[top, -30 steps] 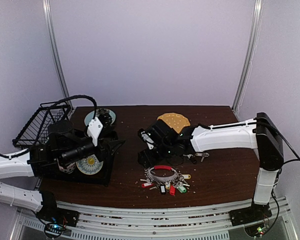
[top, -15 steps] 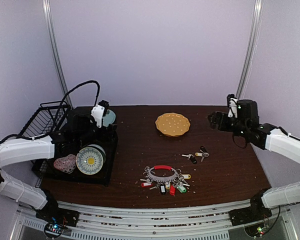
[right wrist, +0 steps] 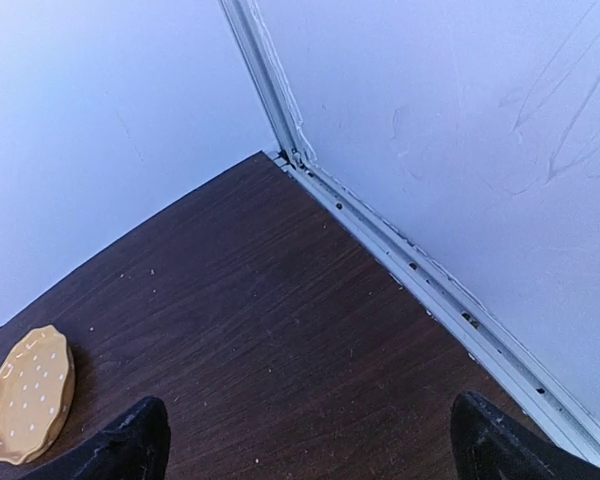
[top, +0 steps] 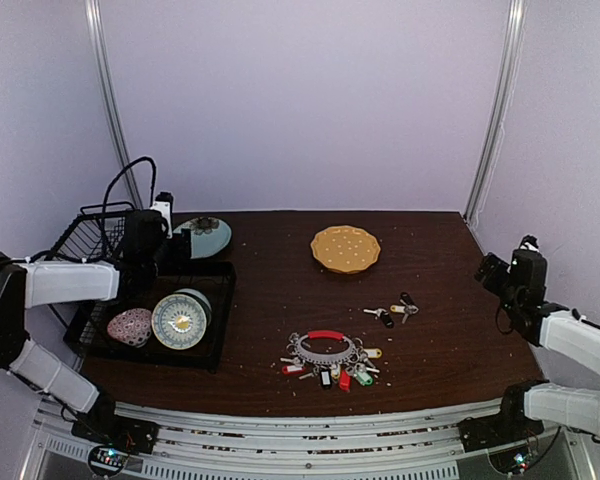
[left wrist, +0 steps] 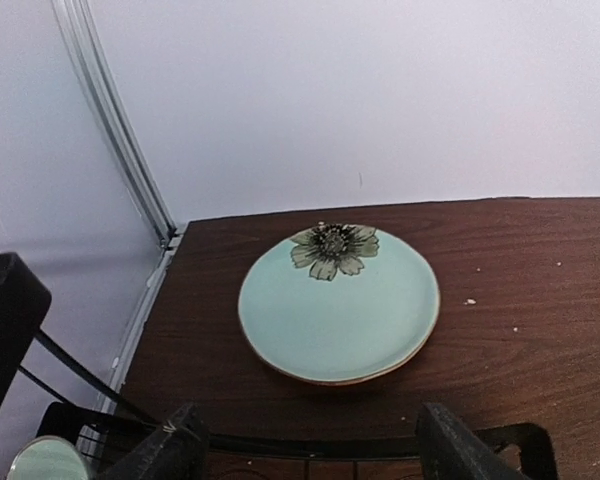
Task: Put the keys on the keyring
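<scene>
The keyring (top: pixel 326 349), a silvery loop with a red curved section and colourful tags, lies near the table's front middle. Loose keys (top: pixel 392 312) with dark heads lie just right and behind it. My left gripper (top: pixel 176 245) is open and empty at the far left, above the black tray's back edge, facing a pale green flower plate (left wrist: pixel 338 302). My right gripper (top: pixel 490 268) is open and empty at the table's right edge, pointing at the back right corner. Neither wrist view shows keys or keyring.
A yellow dotted plate (top: pixel 346 248) sits at the back middle, also in the right wrist view (right wrist: pixel 28 395). A black tray (top: pixel 216 345) at the left holds a round dish (top: pixel 180 320) and a heart-shaped dish (top: pixel 129 326). A wire basket (top: pixel 85 240) stands behind it.
Both arms have pulled back from the table's middle: the right arm swung out to the right edge, the left arm drew back to the far left. Keys and keyring have not moved.
</scene>
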Robot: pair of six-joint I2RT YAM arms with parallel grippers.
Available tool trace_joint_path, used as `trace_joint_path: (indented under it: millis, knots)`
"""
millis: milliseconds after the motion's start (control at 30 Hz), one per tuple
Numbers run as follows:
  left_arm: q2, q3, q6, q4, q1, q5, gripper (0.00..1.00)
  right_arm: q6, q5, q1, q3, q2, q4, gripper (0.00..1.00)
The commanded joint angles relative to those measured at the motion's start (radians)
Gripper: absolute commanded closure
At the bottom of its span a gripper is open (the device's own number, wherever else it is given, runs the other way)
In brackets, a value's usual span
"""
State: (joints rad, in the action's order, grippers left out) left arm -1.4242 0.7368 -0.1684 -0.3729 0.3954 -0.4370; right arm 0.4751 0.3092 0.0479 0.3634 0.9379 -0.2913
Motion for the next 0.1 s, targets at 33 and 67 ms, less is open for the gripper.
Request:
trace_joint_path:
  millis: [33,67]
  knots:
    - [0.018,-0.086,0.106,-0.172,-0.010,-0.071,0.26,-0.007,0.070,-0.003,-0.025,0.038,-0.115,0.00]
    - [0.018,-0.103,0.117,-0.184,-0.014,-0.074,0.26,-0.016,0.072,-0.003,-0.027,0.042,-0.119,0.00]
